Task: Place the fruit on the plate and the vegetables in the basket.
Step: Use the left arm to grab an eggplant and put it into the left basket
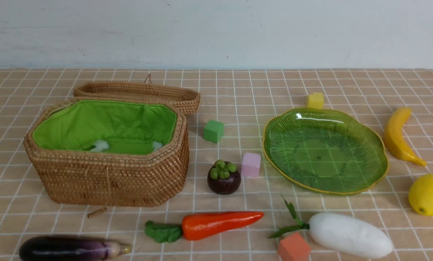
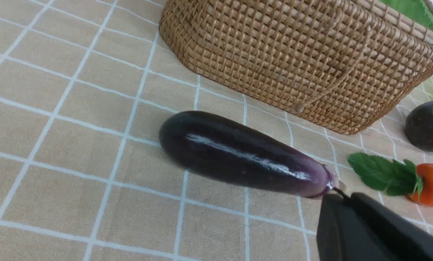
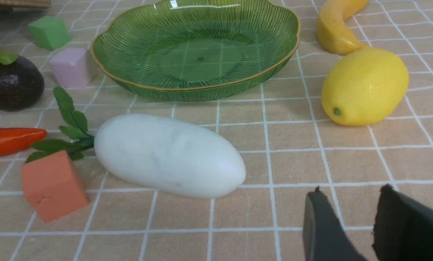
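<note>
Evidently the glossy dark purple eggplant (image 2: pixel 238 156) lies near the front wall of the octagonal woven brown rattan basket (image 2: pixel 292 54), outside it. The left gripper (image 2: pixel 333 197), clenched and empty, is held above the table, short of the eggplant; the eggplant could be rolled away by a nudge. The right gripper (image 3: pixel 350 192), parted and empty, is shown only by its wrist view, never from the front.

The basket (image 1: pixel 111 181) is rough woven cane with soft green cloth (image 1: pixel 111 123) inside. The plate (image 1: pixel 325 156) is shiny, see-through green with ridges. The eggplant (image 2: pixel 238 156) is smooth and glossy, but the orange cube (image 3: pixel 53 185) looks dull.
</note>
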